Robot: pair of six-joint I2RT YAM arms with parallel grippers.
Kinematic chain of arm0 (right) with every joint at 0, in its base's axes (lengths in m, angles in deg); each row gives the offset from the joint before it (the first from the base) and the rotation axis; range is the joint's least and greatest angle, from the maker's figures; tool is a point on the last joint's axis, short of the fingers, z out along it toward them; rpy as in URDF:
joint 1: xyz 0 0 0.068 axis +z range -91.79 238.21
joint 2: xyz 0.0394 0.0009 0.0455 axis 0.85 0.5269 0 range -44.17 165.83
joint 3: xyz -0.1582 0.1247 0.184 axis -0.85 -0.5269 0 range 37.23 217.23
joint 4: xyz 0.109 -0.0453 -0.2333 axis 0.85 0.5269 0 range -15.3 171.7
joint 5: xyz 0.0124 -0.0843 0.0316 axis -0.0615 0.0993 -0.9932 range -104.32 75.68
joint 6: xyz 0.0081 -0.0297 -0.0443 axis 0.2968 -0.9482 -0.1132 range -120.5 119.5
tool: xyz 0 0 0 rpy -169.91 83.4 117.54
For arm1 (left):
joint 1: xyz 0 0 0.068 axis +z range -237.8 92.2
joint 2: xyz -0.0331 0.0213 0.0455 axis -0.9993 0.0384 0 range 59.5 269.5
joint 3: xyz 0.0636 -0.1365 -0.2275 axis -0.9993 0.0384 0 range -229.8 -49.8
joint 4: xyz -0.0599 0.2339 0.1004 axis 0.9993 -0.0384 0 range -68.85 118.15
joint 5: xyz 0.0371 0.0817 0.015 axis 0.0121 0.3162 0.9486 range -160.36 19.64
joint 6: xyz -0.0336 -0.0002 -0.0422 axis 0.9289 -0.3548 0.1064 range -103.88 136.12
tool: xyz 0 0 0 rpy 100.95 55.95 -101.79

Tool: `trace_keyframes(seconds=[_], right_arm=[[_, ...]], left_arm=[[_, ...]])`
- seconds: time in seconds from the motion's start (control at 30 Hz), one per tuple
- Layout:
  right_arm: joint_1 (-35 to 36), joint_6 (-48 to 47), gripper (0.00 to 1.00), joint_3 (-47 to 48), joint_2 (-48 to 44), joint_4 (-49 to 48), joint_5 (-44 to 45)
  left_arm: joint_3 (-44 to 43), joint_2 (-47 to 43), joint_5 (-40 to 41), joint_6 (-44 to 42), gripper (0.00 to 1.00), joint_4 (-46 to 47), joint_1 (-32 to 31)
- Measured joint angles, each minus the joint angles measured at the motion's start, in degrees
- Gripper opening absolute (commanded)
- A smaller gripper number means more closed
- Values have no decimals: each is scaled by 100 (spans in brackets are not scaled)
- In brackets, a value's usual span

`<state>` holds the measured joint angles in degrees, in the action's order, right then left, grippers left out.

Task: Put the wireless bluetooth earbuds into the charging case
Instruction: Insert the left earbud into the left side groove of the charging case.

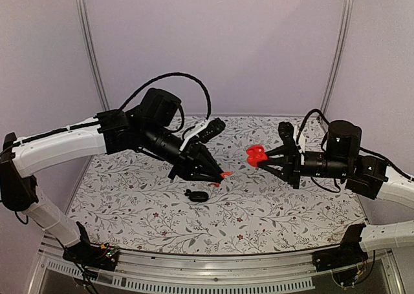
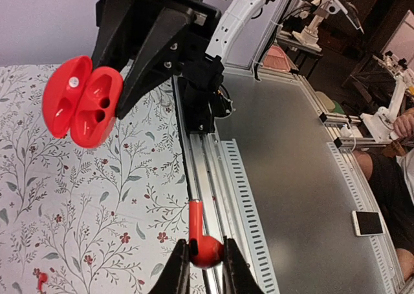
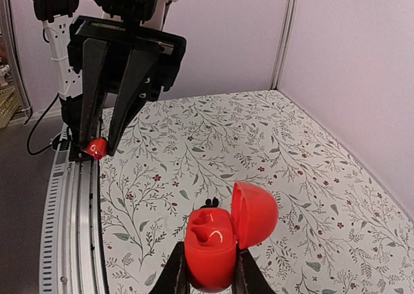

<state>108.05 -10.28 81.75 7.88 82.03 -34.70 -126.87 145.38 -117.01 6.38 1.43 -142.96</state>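
The charging case (image 1: 256, 155) is red and open, its lid swung aside and two empty wells showing. My right gripper (image 1: 264, 157) is shut on its body and holds it in the air; it also shows in the right wrist view (image 3: 213, 242) and the left wrist view (image 2: 81, 106). My left gripper (image 1: 223, 176) is shut on a red stemmed earbud (image 2: 206, 247), stem pointing away from the jaws, a short gap left of the case. A second small red piece (image 2: 40, 280) lies on the cloth below the left gripper (image 1: 214, 184).
A black oval pebble-shaped thing (image 1: 197, 195) lies on the floral tablecloth (image 1: 272, 210) under the left gripper, with small black bits beside it (image 3: 211, 202). The metal rail (image 1: 213, 268) runs along the near edge. Purple walls close in the back and sides.
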Motion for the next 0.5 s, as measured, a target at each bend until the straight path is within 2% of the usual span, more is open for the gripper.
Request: trace_keyframes(seconds=[0.17,0.5], right_arm=[[26,-625,0,-708,-94,-1082,354],[278,-1847,0,-774,-267,-1725,765]], left_arm=[[-22,61,-326,599,12,-76,48],[-219,162,-717,1845,10,-92,297]])
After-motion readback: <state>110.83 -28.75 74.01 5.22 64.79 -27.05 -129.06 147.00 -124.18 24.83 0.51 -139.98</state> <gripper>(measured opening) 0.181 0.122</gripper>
